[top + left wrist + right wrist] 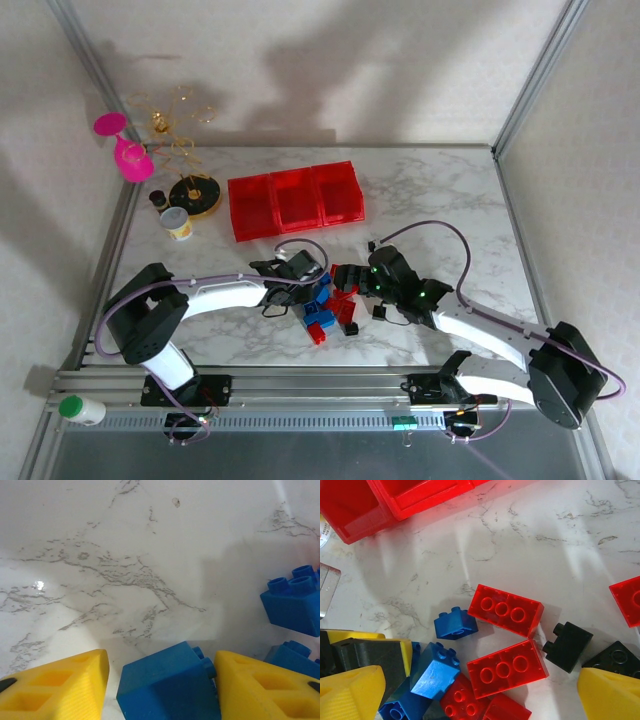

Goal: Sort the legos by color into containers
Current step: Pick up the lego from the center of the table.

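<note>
Legos (325,305) are lying heaped at six o'clock of the red containers (296,200), seen from above. Left wrist: my left pincer (161,667) is straddling a blue brick (165,690), fingers apart, not clamping. Right wrist: my right pincer (481,677) is gaping wide above mixed bricks.

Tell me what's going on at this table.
The legos are being sorted by color. The left gripper straddles a blue brick, not yet clamped. The right gripper hangs open over red and black bricks. The three red bins look empty.
</note>
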